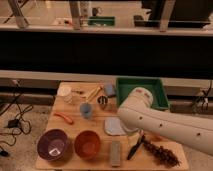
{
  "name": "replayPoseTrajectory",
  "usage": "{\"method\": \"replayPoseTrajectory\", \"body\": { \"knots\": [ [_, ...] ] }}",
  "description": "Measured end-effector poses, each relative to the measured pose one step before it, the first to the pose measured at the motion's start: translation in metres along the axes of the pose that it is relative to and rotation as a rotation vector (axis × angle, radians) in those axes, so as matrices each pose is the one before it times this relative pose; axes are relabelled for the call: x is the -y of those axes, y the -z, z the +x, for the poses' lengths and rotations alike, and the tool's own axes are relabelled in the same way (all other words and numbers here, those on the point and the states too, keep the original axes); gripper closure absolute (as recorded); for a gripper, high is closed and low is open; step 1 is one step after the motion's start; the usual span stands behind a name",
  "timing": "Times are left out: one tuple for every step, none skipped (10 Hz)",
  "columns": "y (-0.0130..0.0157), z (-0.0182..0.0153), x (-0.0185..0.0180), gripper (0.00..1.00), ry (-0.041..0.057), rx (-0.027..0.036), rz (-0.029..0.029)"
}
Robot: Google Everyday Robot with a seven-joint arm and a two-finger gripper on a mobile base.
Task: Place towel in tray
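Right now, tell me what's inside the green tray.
The tray shows bare green floor; the white arm covers its front-left part, so that is hidden. The towel lies outside, on the table. The pincer is hidden behind the arm.

Pale grey-blue towel: soft, matt cloth. Large dark green rectangular tray — smooth plastic with a faint sheen. Light wooden table: matt. Robot arm's white shell — smooth, glossy plastic. The end effector is hidden beneath it, by the towel's right edge.

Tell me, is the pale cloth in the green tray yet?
Out. The towel lies flat on the table, nearer the camera than the tray; the tool is hidden behind the arm.
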Motion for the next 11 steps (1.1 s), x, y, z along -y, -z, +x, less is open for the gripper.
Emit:
{"method": "replayPoseTrajectory", "body": {
  "knots": [
    [-0.00213, -0.00496, 0.0024, 0.2, 0.01037, -0.00025, 0.00026],
    [-0.0035, -0.00603, 0.00237, 0.2, 0.01309, 0.00009, -0.00275],
    [-0.00757, -0.00729, 0.00213, 0.2, 0.00803, -0.00415, -0.01114],
    [-0.00477, -0.00852, 0.00395, 0.2, 0.0094, 0.00239, -0.00433],
    [-0.00092, 0.00104, -0.00041, 0.2, -0.00227, -0.00268, -0.00145],
    [0.00015, 0.00095, -0.00082, 0.2, -0.00152, -0.00171, -0.00196],
    [-0.00011, -0.00133, 0.00132, 0.2, 0.00503, -0.00071, 0.00158],
    [0.00009, 0.00049, -0.00089, 0.2, -0.00303, 0.00114, -0.00152],
    [-0.00014, 0.00098, -0.00093, 0.2, -0.00244, -0.00043, -0.00076],
    [0.00095, -0.00039, 0.00018, 0.2, -0.00192, 0.0015, 0.00386],
    [0.00066, 0.00029, 0.0026, 0.2, -0.01632, 0.01994, 0.0065]
  ]
}}
